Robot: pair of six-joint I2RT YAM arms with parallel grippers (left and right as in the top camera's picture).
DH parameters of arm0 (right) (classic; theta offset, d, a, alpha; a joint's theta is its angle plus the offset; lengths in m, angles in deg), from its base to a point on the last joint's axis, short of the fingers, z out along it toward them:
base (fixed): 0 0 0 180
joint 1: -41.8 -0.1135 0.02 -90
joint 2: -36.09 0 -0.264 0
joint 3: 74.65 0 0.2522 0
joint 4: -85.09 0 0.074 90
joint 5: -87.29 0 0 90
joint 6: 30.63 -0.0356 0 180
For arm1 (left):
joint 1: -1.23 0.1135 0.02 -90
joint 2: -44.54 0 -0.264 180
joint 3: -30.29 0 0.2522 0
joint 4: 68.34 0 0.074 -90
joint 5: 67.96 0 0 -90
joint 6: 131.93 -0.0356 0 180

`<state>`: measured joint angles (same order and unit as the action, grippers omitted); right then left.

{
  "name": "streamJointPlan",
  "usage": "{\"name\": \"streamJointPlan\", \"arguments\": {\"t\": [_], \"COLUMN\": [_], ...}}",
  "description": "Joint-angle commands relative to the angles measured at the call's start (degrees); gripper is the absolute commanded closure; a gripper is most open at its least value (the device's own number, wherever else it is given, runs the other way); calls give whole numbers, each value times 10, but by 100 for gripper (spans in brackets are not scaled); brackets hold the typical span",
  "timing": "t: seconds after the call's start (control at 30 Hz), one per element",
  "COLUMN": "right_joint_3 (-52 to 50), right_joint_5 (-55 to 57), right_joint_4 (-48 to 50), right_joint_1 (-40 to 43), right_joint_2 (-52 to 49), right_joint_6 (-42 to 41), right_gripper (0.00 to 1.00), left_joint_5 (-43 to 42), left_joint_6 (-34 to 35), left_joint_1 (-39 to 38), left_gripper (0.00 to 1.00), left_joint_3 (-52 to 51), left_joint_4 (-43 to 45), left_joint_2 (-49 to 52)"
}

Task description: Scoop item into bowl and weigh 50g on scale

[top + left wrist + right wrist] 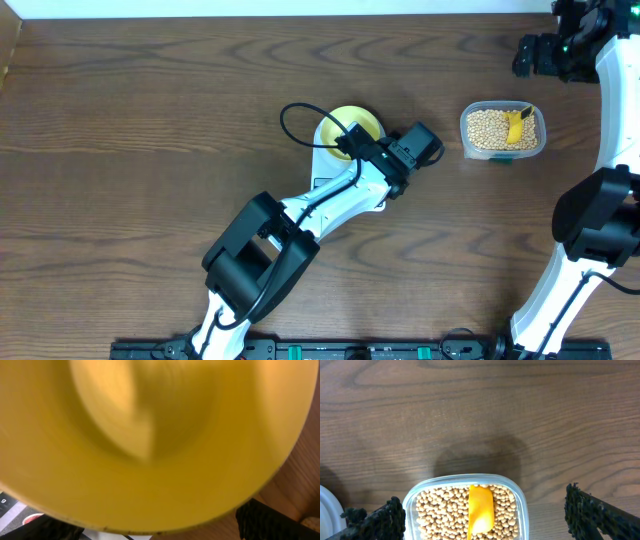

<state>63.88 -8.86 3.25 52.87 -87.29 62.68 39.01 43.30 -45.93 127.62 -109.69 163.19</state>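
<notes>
Both claws are spread. The left claw (160,527) hovers over the empty-looking bowl (358,120) on the scale (10,515) and had better clear off. The right claw (485,515) should pinch the scoop (481,510) lying in the soybeans (440,510), right of the bowl.

**Left Arm Barred the Centre; Wood Lay Open Left and Far**

The left arm (320,205) slanted across the middle of the tabletop (140,130), covering most of the scale (326,168). Its gripper (347,142) hung over the bowl's (360,118) near rim. Bare wood stretched wide to the left and along the far edge. The left gripper stood between the bowl and the container (468,140), whose open top was interrupted only by the scoop (516,124).
</notes>
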Motion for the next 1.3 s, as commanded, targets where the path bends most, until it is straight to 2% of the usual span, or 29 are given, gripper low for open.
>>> {"name": "streamJointPlan", "arguments": {"t": [0.0, 0.1, 0.2, 0.43, 0.5, 0.53, 0.57, 0.6, 0.63, 0.7, 0.87, 1.0, 1.1, 1.17, 1.23, 1.27], "right_joint_3": [6, 6, 6, 6, 6, 6, 6, 6, 6, 6, 6, 6, 6, 6, 6, 6], "right_joint_5": [2, 2, 2, 2, 2, 2, 2, 2, 2, 2, 2, 2, 2, 2, 2, 2], "right_joint_4": [0, 0, 0, 0, 0, 0, 0, 0, -1, 0, 0, 0, 0, 0, 0, 0], "right_joint_1": [2, 2, 2, 2, 2, 2, 2, 2, 2, 2, 2, 2, 2, 2, 2, 2], "right_joint_2": [-5, -5, -5, -5, -5, -5, -5, -5, -5, -5, -5, -5, -5, -5, -5, -5], "right_joint_6": [-7, -7, -7, -7, -7, -7, -7, -7, -7, -7, -7, -7, -7, -7, -7, -7], "right_gripper": [1, 1, 1, 1, 1, 1, 1, 1, 1, 1, 1, 1, 1, 1, 1, 1], "left_joint_5": [-43, -34, -12, -8, -5, 0, 1, 7, 16, 23, 106, 214, 225, 223, 183, 164], "left_joint_6": [-1, -30, -93, -130, -189, -242, -259, -296, -314, -312, -323, -398, -412, -463, -590, -603], "left_joint_1": [8, 9, 9, 9, 9, 9, 9, 9, 9, 9, 9, 9, 9, 9, 18, 24], "left_gripper": [2, 2, 2, 2, 2, 2, 2, 2, 2, 2, 3, 2, 2, 2, 3, 3], "left_joint_3": [-16, -16, -14, -14, -14, -14, -14, -14, -14, -14, -14, -14, -14, -14, -14, -14], "left_joint_4": [-2, -2, -4, -28, -42, -65, -79, -128, -195, -254, -255, -287, -309, -319, -323, -323], "left_joint_2": [35, 7, -45, -144, -176, -198, -207, -230, -257, -285, -343, -367, -371, -370, -370, -370]}}
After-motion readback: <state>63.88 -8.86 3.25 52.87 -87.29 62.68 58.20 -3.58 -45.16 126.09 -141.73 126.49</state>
